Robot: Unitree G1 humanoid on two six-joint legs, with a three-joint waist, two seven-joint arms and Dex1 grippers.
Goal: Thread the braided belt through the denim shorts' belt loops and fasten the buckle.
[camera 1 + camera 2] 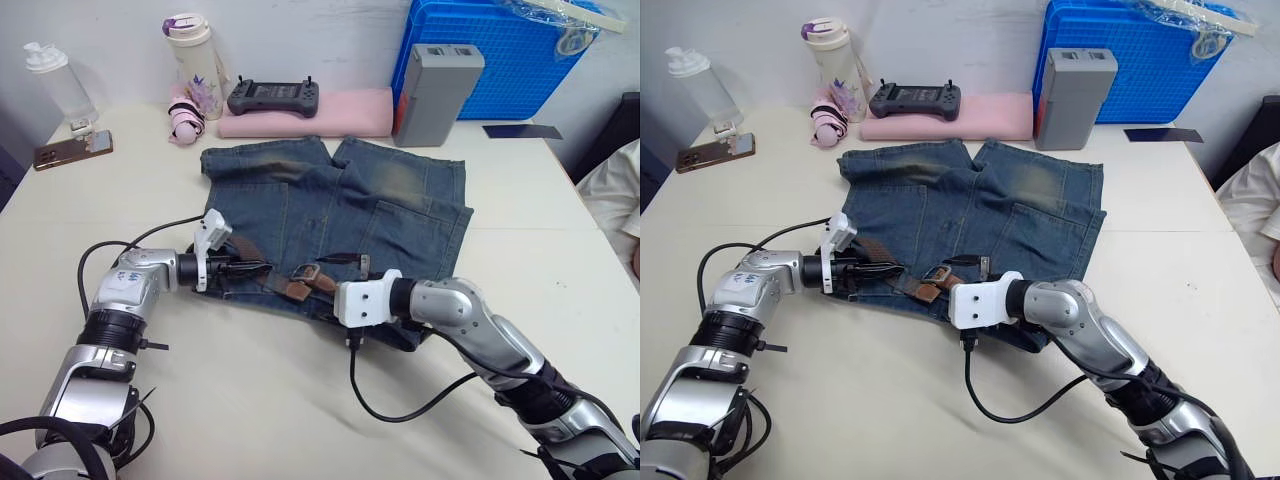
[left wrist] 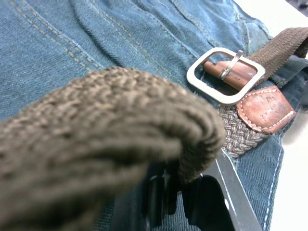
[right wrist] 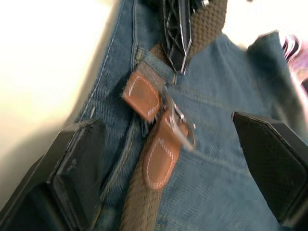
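Observation:
The denim shorts lie flat mid-table with the waistband toward me. The braided belt runs along that waistband, and its silver buckle with brown leather tabs lies on the denim near the middle. My left gripper is at the waistband's left end, shut on a raised hump of the belt. From the right, my right gripper stands open, its fingers spread to either side of the buckle without touching it. The strap passes under a denim belt loop just beyond the tabs.
At the back stand a blue crate, a grey box, a pink cloth with a black controller, and two bottles. A phone lies far left. A person's sleeve is at the right edge.

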